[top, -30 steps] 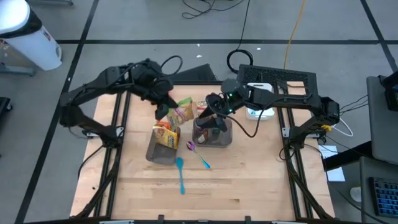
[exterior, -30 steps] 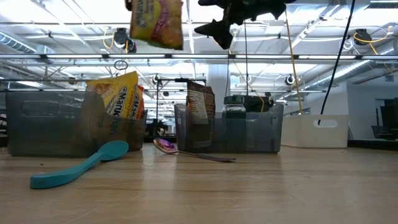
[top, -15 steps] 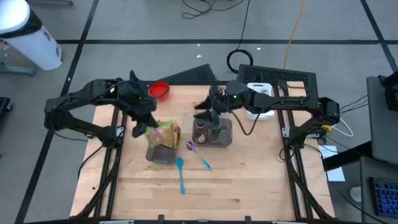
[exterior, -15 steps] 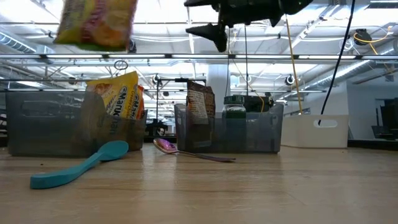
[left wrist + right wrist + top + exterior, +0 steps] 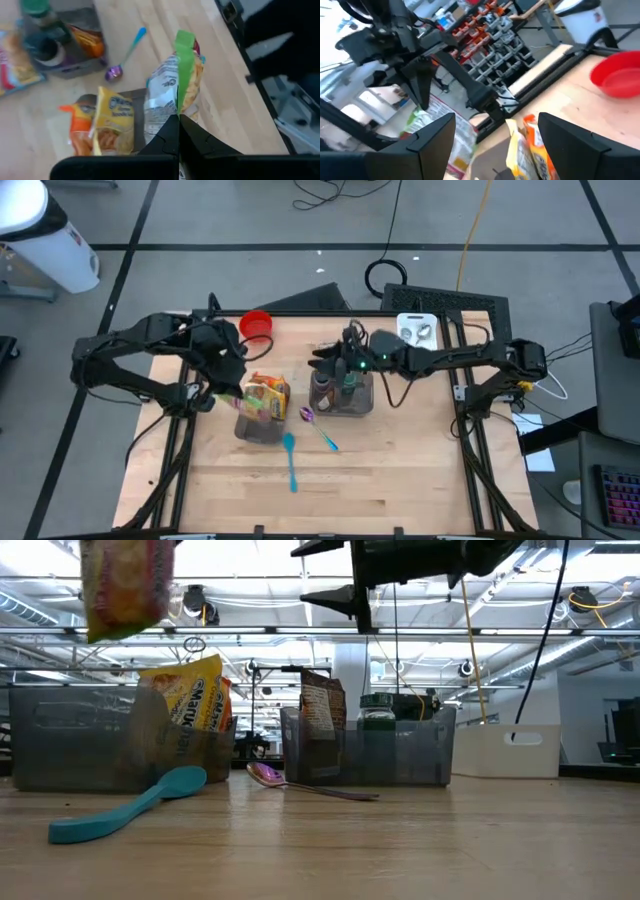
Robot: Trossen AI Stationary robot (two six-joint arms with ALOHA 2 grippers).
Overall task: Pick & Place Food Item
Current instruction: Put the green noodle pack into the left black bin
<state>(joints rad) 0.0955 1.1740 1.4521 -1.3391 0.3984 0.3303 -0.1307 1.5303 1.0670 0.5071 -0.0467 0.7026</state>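
counter [image 5: 400, 470] carries two grey bins | left bin [image 5: 258, 427] now lies under my load, which has come down a little, so release looks next | snack bag [image 5: 125, 585] hangs above it | my left claw [image 5: 178, 122] clamped on its top | right claw [image 5: 338, 360] spread, empty

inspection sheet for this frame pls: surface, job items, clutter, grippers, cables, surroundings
Surface: wooden table, bare at the front.
Job's things: snack bag held above the left bin, which holds a yellow packet; right bin holds a brown pouch and a jar.
Clutter: teal spoon, purple spoon, red bowl.
Grippers: left gripper shut on the snack bag; right gripper open above the right bin.
Cables: black and yellow cables on the floor behind.
Surroundings: white bin, shelving.
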